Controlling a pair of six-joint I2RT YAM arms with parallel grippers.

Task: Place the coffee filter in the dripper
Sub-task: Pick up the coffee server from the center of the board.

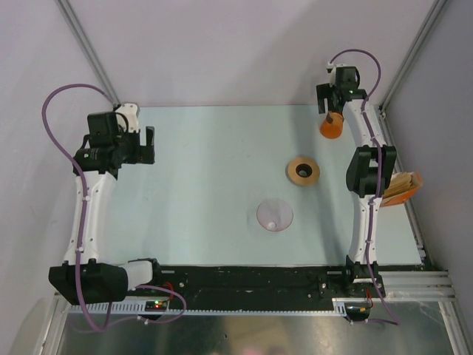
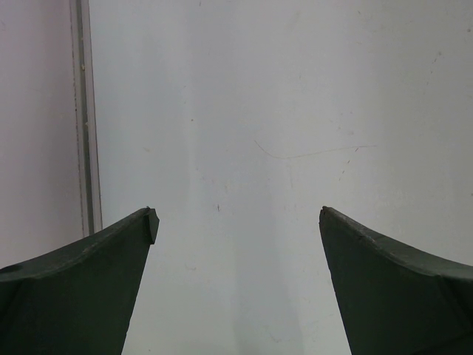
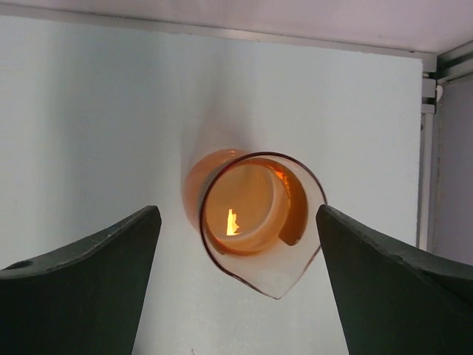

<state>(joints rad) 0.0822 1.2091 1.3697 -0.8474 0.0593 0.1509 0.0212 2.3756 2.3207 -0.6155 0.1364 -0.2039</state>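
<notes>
Status: placement not started, as far as we can judge.

1. The clear dripper cone point(image 1: 274, 216) stands alone near the middle of the table point(image 1: 199, 185), well apart from both arms. From the top view we cannot tell whether any paper lies inside it.
2. We find no single coffee filter lying loose. The only paper we see is the stack of paper filters point(image 1: 401, 186) at the right edge of the table, partly hidden behind the right arm.
3. A brown ring point(image 1: 303, 171) lies separately, between the cone and the orange vessel point(image 1: 331, 126).
4. The right gripper point(image 3: 236, 214) hangs over the orange vessel point(image 3: 244, 214) at the far right corner. Its jaws are spread, 1 on each side of the vessel, touching nothing.
5. The left gripper point(image 2: 236, 218) is spread wide over bare table at the far left and holds nothing.

Remaining, in our judgement: pick 1 filter, carry it to the cone and seat it inside.
</notes>
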